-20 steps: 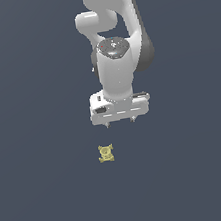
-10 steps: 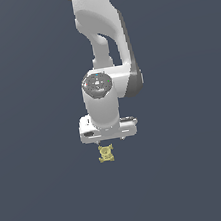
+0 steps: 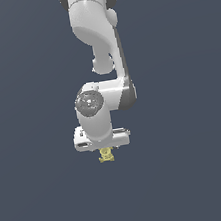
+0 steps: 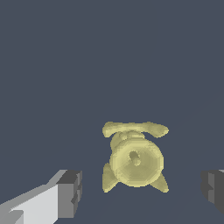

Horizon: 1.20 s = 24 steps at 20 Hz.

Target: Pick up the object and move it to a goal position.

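Wrist view: gripper spread around the object

Gripper point(image 4: 142, 192) fingers point(image 4: 70, 192) stand wide apart, with the olive-yellow object point(image 4: 135, 161) between them, untouched. Exterior view shows the object point(image 3: 105, 156) on the floor point(image 3: 194, 180) just under the gripper point(image 3: 105, 148).

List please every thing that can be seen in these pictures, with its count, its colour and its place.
object: one, olive-yellow and lumpy, on the dark floor, directly under the gripper and between its two fingers, with a gap on each side in the wrist view.
floor: one, plain dark blue-grey, fills the whole background of both views.
arm: one, white with dark joints, comes down from the top of the exterior view.
gripper: one, white body, low over the object; jaws open.
fingers: two, white with dark grey pads, one on each side of the object, not touching it.
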{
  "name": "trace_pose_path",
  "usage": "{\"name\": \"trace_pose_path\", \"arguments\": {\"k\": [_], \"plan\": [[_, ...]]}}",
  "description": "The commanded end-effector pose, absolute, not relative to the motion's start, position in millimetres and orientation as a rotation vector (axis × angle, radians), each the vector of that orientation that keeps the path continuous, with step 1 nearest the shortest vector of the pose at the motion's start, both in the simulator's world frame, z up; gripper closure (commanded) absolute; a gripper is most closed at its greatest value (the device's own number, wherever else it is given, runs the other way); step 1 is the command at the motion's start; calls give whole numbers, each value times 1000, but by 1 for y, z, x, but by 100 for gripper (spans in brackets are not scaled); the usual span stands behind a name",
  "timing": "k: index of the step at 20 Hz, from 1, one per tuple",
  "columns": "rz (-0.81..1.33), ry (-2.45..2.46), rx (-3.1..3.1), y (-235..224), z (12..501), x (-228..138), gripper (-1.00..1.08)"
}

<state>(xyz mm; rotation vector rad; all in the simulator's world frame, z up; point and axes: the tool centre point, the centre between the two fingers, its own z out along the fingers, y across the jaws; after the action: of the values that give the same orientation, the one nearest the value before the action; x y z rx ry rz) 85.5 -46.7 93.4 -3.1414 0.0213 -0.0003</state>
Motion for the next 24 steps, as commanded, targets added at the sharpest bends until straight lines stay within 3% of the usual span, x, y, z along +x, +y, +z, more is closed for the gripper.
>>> {"name": "trace_pose_path", "arguments": {"k": [1,21,22,24], "plan": [[0,25,-3141,-49,91,87,-92],[0,25,-3142,-49,40,87,-92],[0,25,-3142,-49,40,87,108],[0,25,-3142,-49,40,87,108]]}}
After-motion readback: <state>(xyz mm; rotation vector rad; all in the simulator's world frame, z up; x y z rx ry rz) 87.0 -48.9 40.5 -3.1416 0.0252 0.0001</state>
